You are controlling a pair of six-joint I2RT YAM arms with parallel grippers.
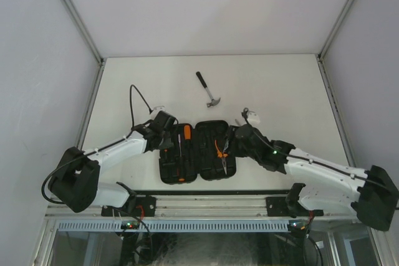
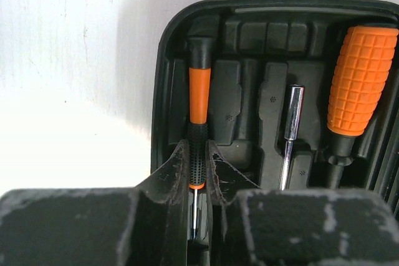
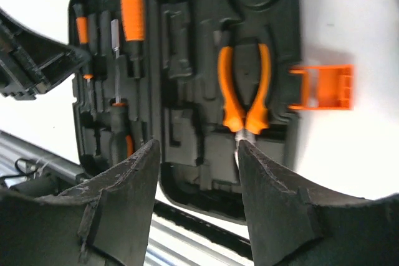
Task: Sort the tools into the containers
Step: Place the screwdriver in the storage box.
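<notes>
The case (image 1: 209, 169) lay open by the table's near edge. The left gripper (image 2: 197, 154) pinched a screwdriver (image 2: 199, 95) at its outer slot. Let go askew, it might ride the ridge unseated. The right gripper (image 3: 197, 147) hung spread above the pliers (image 3: 248, 119). The hammer (image 1: 207, 90) lay toward the far edge.

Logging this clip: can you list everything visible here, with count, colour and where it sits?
hammer: 1, black handle, steel head, on the table beyond the case
tool case: 1, black, open flat in two halves
latch: 1, orange, outer edge of the pliers half
pliers: 1, orange handles, right half
slim screwdriver: 1, black and orange, left half, outer slot
thick screwdriver: 1, orange handle, left half
chrome shaft: 1, silver, between those two
other tools: count unclear, black and orange, left half's near end
table: 1, white
left hand: shut on the slim screwdriver
right hand: open, empty, at the pliers half
</notes>
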